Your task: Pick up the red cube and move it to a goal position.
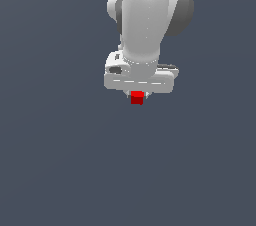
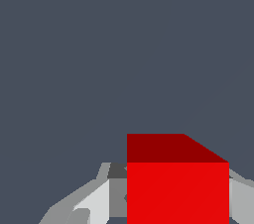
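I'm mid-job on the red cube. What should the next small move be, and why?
Probably close fully, or confirm the grip, before carrying. In the exterior view the red cube sits right under the end effector, and the wrist view shows it between the fingers. Neither view settles whether the pads touch it, and no goal marker is visible.
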Available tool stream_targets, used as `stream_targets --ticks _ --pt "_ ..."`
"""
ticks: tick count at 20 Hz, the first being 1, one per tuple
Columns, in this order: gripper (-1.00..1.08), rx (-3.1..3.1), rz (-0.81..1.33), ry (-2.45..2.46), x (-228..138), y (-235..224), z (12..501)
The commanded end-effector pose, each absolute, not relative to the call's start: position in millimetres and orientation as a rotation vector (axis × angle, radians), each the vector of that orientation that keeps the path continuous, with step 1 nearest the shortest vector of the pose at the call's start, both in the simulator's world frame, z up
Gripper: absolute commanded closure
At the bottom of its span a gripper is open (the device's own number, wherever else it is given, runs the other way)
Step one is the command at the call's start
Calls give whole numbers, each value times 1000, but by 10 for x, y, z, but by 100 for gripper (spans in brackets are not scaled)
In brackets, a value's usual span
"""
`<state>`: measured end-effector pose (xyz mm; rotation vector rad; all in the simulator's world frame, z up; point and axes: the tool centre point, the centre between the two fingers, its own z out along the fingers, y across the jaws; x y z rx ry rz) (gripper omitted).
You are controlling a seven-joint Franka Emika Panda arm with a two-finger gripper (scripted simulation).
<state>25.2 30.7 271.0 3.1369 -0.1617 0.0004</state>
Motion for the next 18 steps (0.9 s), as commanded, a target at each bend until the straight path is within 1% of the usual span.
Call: stream_targets --ticks 1,9,18 --pt "108 3137 0 -162 327 339 2936" --pt "108 3137 0 -162 533 424 3470" --pt "108 3137 0 -162 653 470 3749"
